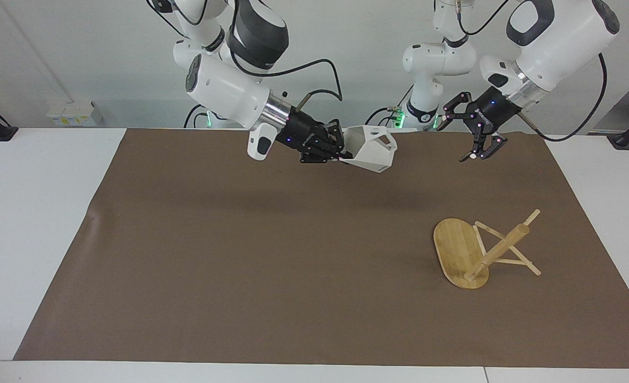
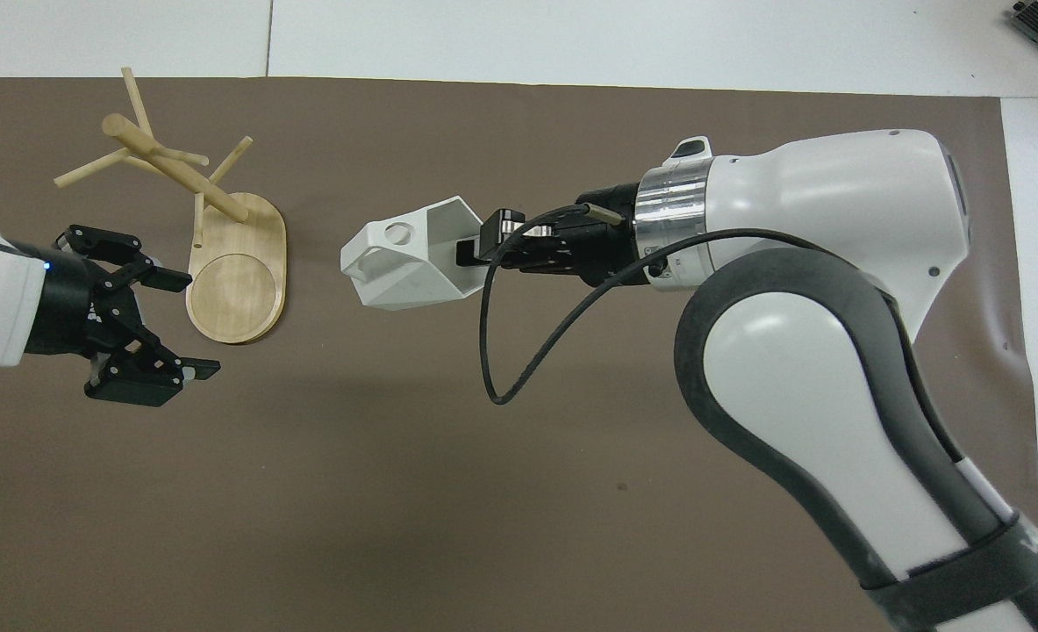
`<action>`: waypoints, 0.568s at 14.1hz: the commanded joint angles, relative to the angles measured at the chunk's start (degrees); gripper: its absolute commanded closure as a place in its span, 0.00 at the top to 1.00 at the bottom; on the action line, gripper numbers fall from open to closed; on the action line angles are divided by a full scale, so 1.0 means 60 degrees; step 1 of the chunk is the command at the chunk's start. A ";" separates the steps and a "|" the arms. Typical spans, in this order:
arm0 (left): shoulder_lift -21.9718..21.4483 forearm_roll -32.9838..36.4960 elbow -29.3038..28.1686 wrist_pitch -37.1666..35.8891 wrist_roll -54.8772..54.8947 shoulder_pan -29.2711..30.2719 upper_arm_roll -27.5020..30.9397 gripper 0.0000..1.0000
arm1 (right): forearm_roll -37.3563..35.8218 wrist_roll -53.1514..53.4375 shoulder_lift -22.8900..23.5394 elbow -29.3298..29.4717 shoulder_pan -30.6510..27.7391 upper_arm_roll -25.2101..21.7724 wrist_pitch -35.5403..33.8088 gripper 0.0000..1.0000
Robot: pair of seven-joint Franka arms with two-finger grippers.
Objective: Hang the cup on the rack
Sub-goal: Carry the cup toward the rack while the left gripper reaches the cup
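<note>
My right gripper [image 1: 341,152] [image 2: 473,254] is shut on the rim of the white faceted cup [image 1: 371,149] [image 2: 406,265]. The cup hangs on its side in the air over the middle of the mat, its handle hole turned up. The bamboo rack [image 1: 497,250] [image 2: 176,171] stands on its oval base toward the left arm's end of the table, pegs bare. My left gripper [image 1: 460,139] [image 2: 192,325] hovers open and holding nothing, beside the rack's base in the overhead view.
A brown mat [image 1: 240,239] covers most of the white table [image 1: 38,213]. The right arm's cable loops below its wrist [image 2: 519,351]. Nothing else lies on the mat.
</note>
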 commanded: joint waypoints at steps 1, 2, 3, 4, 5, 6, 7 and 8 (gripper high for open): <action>-0.0299 -0.0417 -0.0394 0.0465 0.0168 -0.0295 -0.0005 1.00 | 0.0199 0.0368 0.0069 0.0031 -0.0088 0.0229 0.0177 0.00; -0.0285 -0.0506 -0.0365 0.0495 0.0153 -0.0353 -0.0048 1.00 | 0.0169 0.0588 0.0069 0.0031 -0.0088 0.0243 0.0278 0.00; -0.0284 -0.0536 -0.0350 0.0553 0.0081 -0.0455 -0.0136 1.00 | 0.0169 0.0706 0.0069 0.0031 -0.0088 0.0418 0.0439 0.00; -0.0255 -0.0536 -0.0335 0.0742 0.0007 -0.0529 -0.0166 1.00 | 0.0184 0.0823 0.0069 0.0016 -0.0088 0.0492 0.0614 0.00; -0.0226 -0.0536 -0.0335 0.0976 -0.0182 -0.0660 -0.0239 1.00 | 0.0184 0.0897 0.0112 0.0016 -0.0088 0.0507 0.0616 0.00; -0.0211 -0.0536 -0.0335 0.1254 -0.0387 -0.0777 -0.0268 1.00 | 0.0184 0.0927 0.0142 0.0016 -0.0088 0.0551 0.0602 0.00; -0.0197 -0.0536 -0.0306 0.1460 -0.0505 -0.0894 -0.0269 1.00 | 0.0184 0.0927 0.0142 0.0016 -0.0088 0.0566 0.0543 0.00; -0.0182 -0.0551 -0.0291 0.1592 -0.0651 -0.1026 -0.0269 1.00 | 0.0155 0.0912 0.0171 0.0031 -0.0117 0.0566 0.0441 0.00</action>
